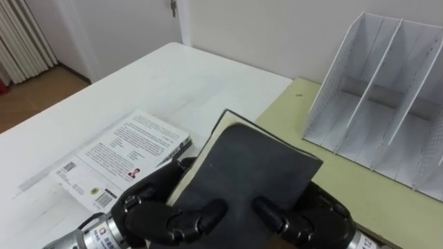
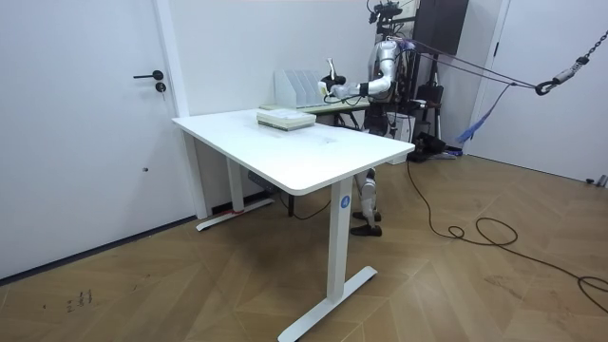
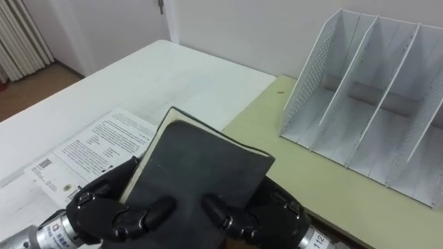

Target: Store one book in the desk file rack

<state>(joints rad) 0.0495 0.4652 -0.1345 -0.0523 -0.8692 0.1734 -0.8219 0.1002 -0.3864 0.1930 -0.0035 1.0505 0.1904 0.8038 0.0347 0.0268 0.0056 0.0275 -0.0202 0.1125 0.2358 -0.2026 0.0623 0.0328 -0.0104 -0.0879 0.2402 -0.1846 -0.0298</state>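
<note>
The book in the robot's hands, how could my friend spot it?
Find the big white table, then the robot's left hand and right hand by it. Between them is a plain dark grey book, held tilted up; the white printed book beside it lies flat on the table.

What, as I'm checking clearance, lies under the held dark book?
The left hand and right hand grip the dark book from below; a white book lies to their left. Their palms are covered.
</note>
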